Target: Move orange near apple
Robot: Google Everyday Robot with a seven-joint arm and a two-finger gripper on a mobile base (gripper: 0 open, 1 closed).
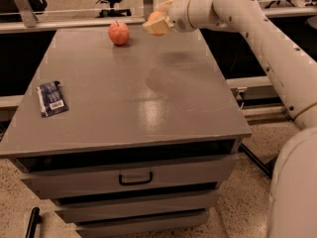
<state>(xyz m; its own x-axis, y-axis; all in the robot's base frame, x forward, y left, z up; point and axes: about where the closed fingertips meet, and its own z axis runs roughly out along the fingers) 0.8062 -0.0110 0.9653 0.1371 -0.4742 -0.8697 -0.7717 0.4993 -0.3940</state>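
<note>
Gripper (157, 27) clasping the orange (155, 17) above the far side of the grey table (148, 118)

The tan fingers are closed around the orange, holding it off the tabletop; the apple (119, 32) is sitting on the table near it, to the left; a blue packet (51, 98) is lying by the left edge.

Tan end effector (156, 26), above the grey table (124, 108) near the red-pink apple (119, 32), grips the plain orange (155, 17).
</note>
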